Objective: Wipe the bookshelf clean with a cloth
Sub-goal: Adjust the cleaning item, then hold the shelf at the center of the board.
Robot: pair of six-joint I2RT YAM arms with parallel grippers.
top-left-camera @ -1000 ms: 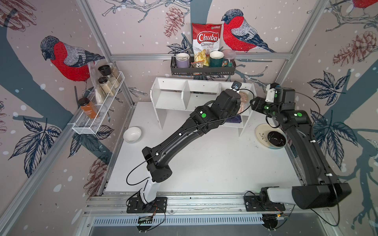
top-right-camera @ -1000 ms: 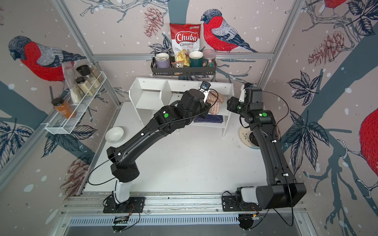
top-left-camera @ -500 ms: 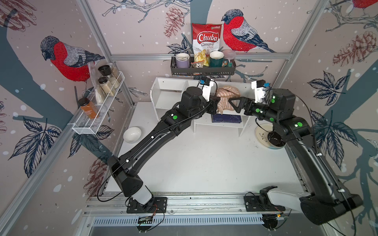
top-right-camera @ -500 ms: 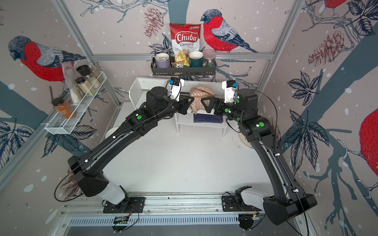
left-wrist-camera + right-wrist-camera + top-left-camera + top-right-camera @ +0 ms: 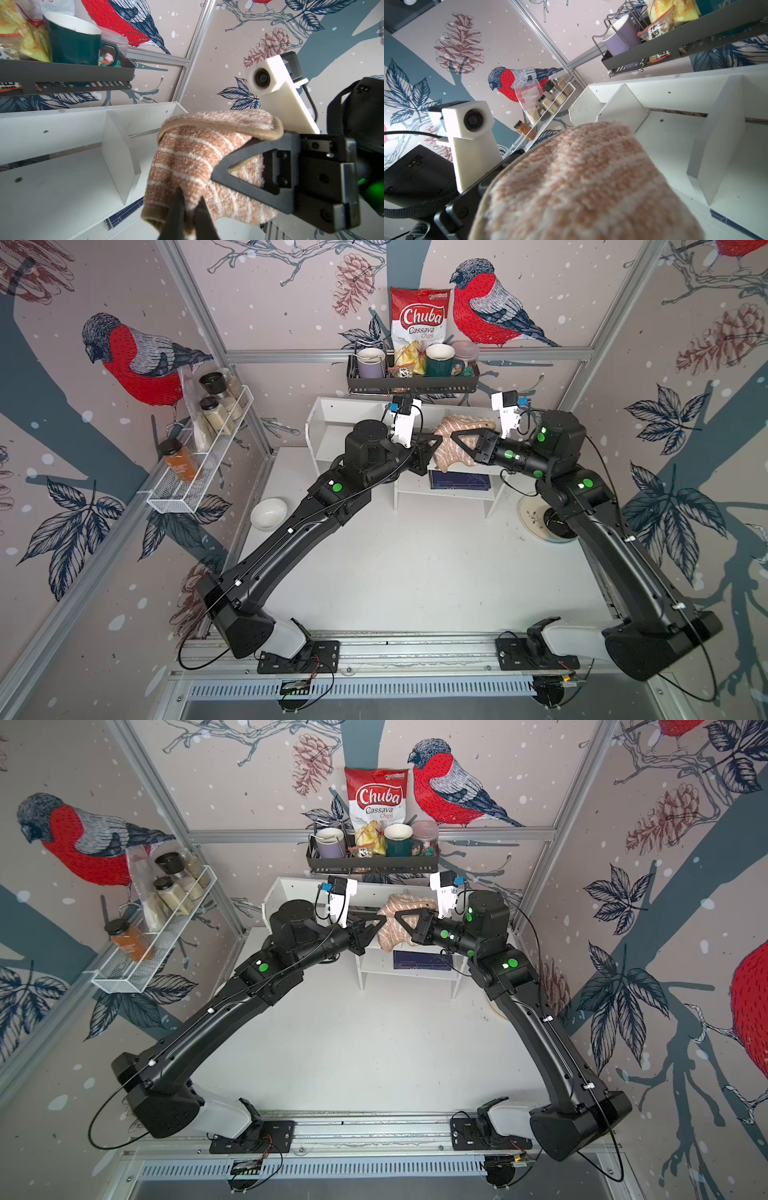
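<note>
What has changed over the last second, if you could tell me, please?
The left gripper drew back from the bookshelf's right end, bringing the cloth with it. The right gripper swung in and shut on the cloth; the left one's jaws have started parting. The bookshelf, bowl and plate stayed put.

place: staged robot lab cell | signs: aluminium frame, bird-print wall panels, arms bolted to base rail

White table bears bookshelf, bowl, perhaps plate.
</note>
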